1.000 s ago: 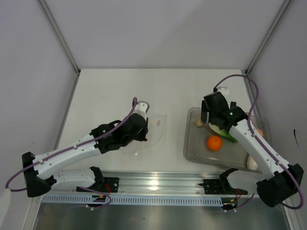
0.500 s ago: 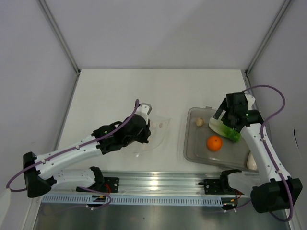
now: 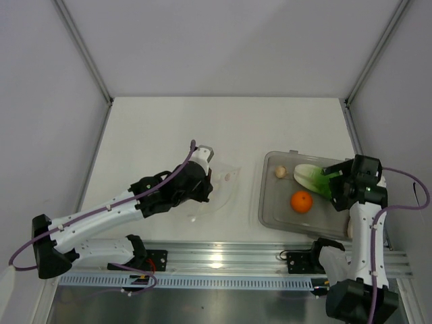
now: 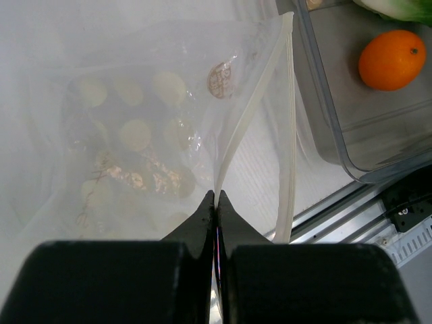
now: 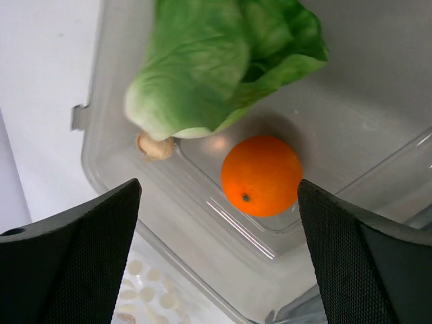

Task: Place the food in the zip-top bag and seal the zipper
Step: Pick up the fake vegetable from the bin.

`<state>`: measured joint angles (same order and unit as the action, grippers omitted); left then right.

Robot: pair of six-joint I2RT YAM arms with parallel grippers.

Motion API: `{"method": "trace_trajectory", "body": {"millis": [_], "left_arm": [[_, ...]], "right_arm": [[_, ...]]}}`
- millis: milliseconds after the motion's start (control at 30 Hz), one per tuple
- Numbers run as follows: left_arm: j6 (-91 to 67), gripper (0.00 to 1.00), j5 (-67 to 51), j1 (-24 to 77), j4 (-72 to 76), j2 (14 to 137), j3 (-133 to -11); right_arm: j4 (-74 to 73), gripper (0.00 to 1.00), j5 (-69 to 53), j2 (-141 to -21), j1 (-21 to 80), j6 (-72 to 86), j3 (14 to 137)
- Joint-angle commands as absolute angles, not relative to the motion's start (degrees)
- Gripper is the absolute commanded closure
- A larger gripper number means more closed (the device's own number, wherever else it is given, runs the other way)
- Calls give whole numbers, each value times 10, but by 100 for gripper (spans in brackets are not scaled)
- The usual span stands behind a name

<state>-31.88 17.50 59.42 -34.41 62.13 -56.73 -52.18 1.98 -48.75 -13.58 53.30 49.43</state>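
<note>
My left gripper is shut tight, pinching one lip of the clear plastic bag at its mouth. The bag lies flat on the white table, left of centre. The zipper shows as a pale strip. One side rises from my jaws and the other lies on the table, so the mouth gapes toward the right. I see no food inside the bag.

Just right of the mouth stands the wall of a clear tray, with only a narrow strip of bare table between them. The food I can see is in the tray. There is a small pale piece at the far left corner, a head of lettuce, and an orange nearer to me.

My right gripper hangs above the tray with its fingers spread wide and holds nothing.

By my judgement the task has hardly begun: every piece is yet to be carried across, and then the zipper must be pressed shut.

The far half of the table is open. The metal rail runs close along the near edge, and the side wall stands close beside my right arm.
</note>
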Motion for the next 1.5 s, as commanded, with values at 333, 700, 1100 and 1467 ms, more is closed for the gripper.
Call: {"method": "trace_trajectory", "body": {"millis": [333, 700, 1100, 1467], "left_arm": [[-309, 99, 158, 588, -328, 602, -573], [-308, 99, 150, 588, -321, 606, -569], [-312, 99, 152, 588, -318, 613, -560], [-316, 99, 134, 588, -307, 621, -552]], "right_arm": [[-448, 1, -91, -528, -236, 527, 447], [-421, 1, -86, -549, -196, 301, 482], [-516, 1, 154, -683, 68, 126, 642], [-496, 1, 293, -721, 125, -211, 648]]}}
